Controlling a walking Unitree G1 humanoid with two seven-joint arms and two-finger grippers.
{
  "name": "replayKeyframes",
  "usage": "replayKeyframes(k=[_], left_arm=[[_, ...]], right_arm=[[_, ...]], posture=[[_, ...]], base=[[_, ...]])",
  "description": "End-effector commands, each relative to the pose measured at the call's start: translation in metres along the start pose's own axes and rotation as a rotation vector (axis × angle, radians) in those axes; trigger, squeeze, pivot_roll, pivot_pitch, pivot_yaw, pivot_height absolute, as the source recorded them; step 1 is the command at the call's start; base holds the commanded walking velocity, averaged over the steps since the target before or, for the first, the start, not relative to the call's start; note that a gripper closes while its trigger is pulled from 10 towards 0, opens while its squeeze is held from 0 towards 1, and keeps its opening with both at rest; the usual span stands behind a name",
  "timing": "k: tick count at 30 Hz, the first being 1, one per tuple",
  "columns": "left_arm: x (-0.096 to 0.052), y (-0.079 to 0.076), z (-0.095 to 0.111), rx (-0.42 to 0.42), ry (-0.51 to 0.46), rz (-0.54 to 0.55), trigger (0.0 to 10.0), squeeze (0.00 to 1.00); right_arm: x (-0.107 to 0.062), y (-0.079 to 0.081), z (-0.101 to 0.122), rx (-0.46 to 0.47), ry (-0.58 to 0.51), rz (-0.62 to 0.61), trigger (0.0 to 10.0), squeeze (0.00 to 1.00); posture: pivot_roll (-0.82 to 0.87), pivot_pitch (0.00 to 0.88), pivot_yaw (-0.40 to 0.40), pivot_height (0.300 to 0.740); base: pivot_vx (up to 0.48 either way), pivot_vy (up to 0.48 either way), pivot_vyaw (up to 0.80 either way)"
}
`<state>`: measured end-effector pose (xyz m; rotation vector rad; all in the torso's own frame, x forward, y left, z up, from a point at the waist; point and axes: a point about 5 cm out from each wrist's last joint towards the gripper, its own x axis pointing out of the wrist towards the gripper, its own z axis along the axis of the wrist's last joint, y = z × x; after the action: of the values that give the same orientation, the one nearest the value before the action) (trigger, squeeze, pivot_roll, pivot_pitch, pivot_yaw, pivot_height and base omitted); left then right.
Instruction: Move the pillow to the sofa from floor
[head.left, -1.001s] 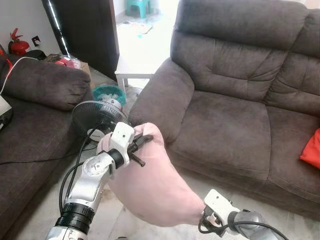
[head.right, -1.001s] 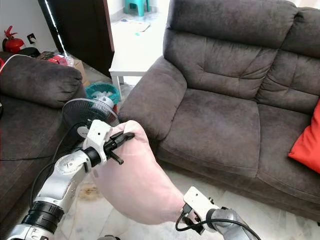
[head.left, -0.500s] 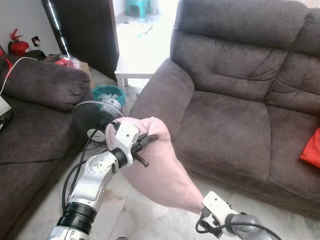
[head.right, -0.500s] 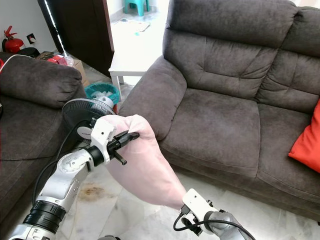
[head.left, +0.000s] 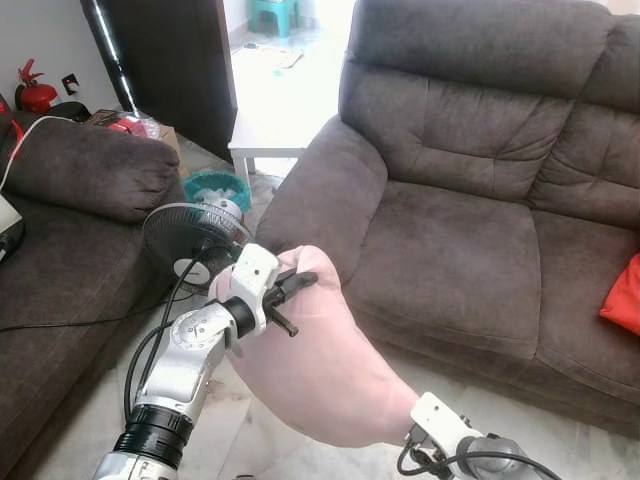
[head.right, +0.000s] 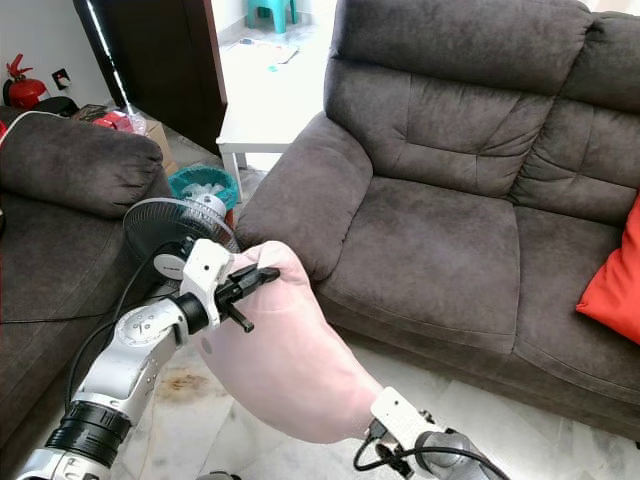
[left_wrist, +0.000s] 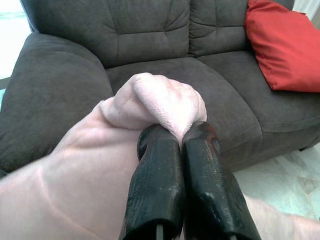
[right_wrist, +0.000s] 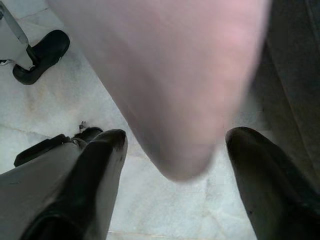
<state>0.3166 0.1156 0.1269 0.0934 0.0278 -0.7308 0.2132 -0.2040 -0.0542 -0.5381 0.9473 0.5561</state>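
A soft pink pillow (head.left: 320, 370) hangs in the air above the tiled floor, in front of the dark brown sofa (head.left: 450, 230). My left gripper (left_wrist: 180, 142) is shut on the pillow's upper corner, with pink fabric bunched above the fingertips. It holds the corner near the sofa's left armrest (head.left: 320, 195). My right gripper (right_wrist: 178, 135) is open under the pillow's lower end, which dips between its two spread fingers (right_wrist: 107, 150). The right wrist (head.left: 440, 418) sits low at the pillow's bottom edge.
A red cushion (head.left: 625, 295) lies at the sofa's right end. A standing fan (head.left: 190, 235), a teal basket (head.left: 215, 185) and a white side table (head.left: 265, 140) stand left of the sofa. Another dark sofa (head.left: 80, 170) is on my left. My foot (right_wrist: 42, 55) rests on the tiles.
The pillow lifted a little half a second ago and has since sagged back down. My right wrist has dropped slightly. The left gripper keeps its hold on the corner.
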Motion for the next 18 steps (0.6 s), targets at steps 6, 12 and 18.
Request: replayKeyframes(k=[6, 12, 18], left_arm=[[0.005, 0.002, 0.033, 0.044, -0.129, -0.001, 10.0, 0.0], [0.005, 0.001, 0.033, 0.041, -0.127, -0.01, 10.0, 0.0], [0.005, 0.002, 0.033, 0.044, -0.124, -0.015, 10.0, 0.0]], right_arm=[[0.003, 0.001, 0.005, 0.049, -0.036, -0.003, 0.0, 0.0], [0.005, 0.005, 0.005, 0.05, -0.039, 0.004, 0.0, 0.0], [0.007, 0.01, 0.005, 0.064, -0.03, 0.045, 10.0, 0.0]], posture=[[0.09, 0.055, -0.026, 0.74], [0.09, 0.053, -0.023, 0.74], [0.1, 0.049, -0.021, 0.74]], base=[[0.0, 0.0, 0.0], [0.0, 0.0, 0.0], [0.0, 0.0, 0.0]])
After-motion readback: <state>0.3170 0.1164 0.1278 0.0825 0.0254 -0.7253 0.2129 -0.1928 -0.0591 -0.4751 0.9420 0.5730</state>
